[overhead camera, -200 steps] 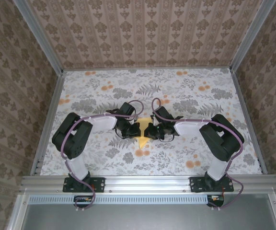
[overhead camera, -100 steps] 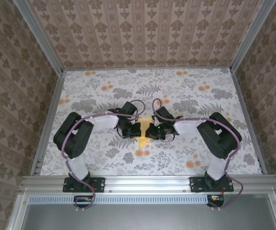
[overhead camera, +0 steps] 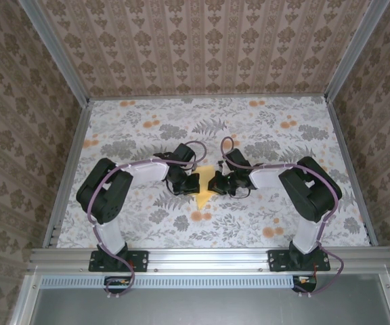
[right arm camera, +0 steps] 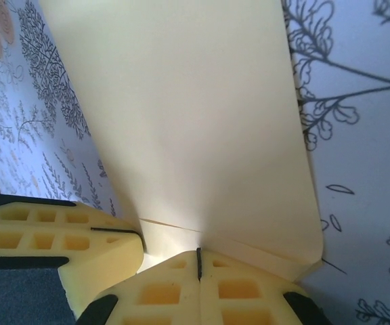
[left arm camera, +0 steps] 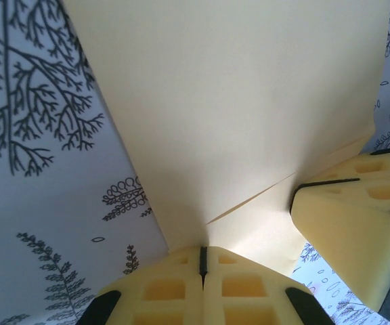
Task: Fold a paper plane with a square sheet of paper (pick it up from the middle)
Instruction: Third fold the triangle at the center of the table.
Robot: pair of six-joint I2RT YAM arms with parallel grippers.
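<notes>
The square sheet of paper (overhead camera: 203,197), pale yellow and partly folded to a point, lies at the middle of the table between both grippers. My left gripper (overhead camera: 193,183) is shut, its fingertips pinching the paper where a crease (left arm camera: 249,200) begins. The left gripper (left arm camera: 203,249) has the sheet (left arm camera: 235,101) spreading away from its tips. My right gripper (overhead camera: 214,184) faces it from the right, also shut on the paper. In the right wrist view the right gripper (right arm camera: 198,252) meets a layered fold (right arm camera: 202,135), with the left gripper's fingers (right arm camera: 59,237) close beside it.
The table (overhead camera: 147,128) has a grey leaf print with orange flower blotches (overhead camera: 196,216). Aluminium rails (overhead camera: 66,169) and patterned walls (overhead camera: 208,40) close it in on three sides. Both arm bases (overhead camera: 117,258) sit at the near edge.
Both grippers have stayed nearly in place with the paper. A little more yellow shows behind them, and the right arm's wrist has shifted.
</notes>
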